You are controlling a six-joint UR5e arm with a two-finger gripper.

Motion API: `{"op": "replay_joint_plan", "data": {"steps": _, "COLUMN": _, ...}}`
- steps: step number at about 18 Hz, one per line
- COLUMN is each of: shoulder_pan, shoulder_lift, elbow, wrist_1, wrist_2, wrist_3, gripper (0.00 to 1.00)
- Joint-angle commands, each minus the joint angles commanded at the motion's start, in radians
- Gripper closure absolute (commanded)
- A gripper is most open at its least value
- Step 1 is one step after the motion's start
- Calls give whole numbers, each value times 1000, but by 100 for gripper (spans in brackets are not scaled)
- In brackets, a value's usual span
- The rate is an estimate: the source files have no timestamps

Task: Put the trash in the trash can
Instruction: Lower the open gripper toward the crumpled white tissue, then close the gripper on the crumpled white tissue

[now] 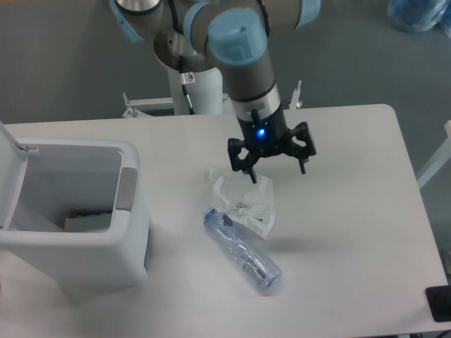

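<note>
The hand [275, 167], black with a small blue light glowing on its body, hangs over the white counter [352, 232] with its two fingers spread apart and nothing between them. Its left-side fingertip [252, 174] meets, in the picture, the upper edge of the crumpled white translucent wrapper [246, 203], which lies on the counter directly below and slightly in front of the hand; whether the tip touches the wrapper or how far above it the tip is cannot be told. Some dark print shows on the wrapper, too small and creased to read. Just beside the wrapper, touching its lower left edge, lies the crushed clear plastic bottle [243, 248], flat on its side and angled, with its bluish cap end toward the wrapper and its base toward the front of the counter; no label on it can be read. The trash can [99, 246], a boxy white bin with rounded corners, stands at the left of the counter, well apart from the bottle, its hinged lid [10, 176] raised and a grey panel [127, 189] on its right rim. Something pale yellowish lies inside it.
</note>
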Motion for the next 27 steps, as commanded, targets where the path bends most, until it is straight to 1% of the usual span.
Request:
{"op": "replay_joint_plan", "data": {"steps": 5, "shoulder_pan": -41, "shoulder_lift": -83, "elbow": 9, "wrist_1": 1, "wrist_2": -9, "wrist_3": -172, "gripper": 0}}
{"op": "replay_joint_plan", "data": {"steps": 9, "shoulder_pan": -51, "shoulder_lift": -98, "elbow": 12, "wrist_1": 2, "wrist_2": -52, "wrist_3": -250, "gripper": 0}}
{"op": "replay_joint_plan", "data": {"steps": 12, "shoulder_pan": -77, "shoulder_lift": -107, "elbow": 12, "wrist_1": 5, "wrist_2": -54, "wrist_3": -313, "gripper": 0}}
{"op": "replay_joint_plan", "data": {"steps": 15, "shoulder_pan": -86, "shoulder_lift": -152, "elbow": 9, "wrist_1": 3, "wrist_2": -51, "wrist_3": -318, "gripper": 0}}
{"op": "replay_joint_plan", "data": {"steps": 18, "shoulder_pan": -104, "shoulder_lift": -172, "elbow": 6, "wrist_1": 3, "wrist_2": -52, "wrist_3": -347, "gripper": 0}}
{"op": "replay_joint_plan", "data": {"steps": 27, "shoulder_pan": -106, "shoulder_lift": -190, "elbow": -18, "wrist_1": -3, "wrist_2": -38, "wrist_3": -353, "gripper": 0}}
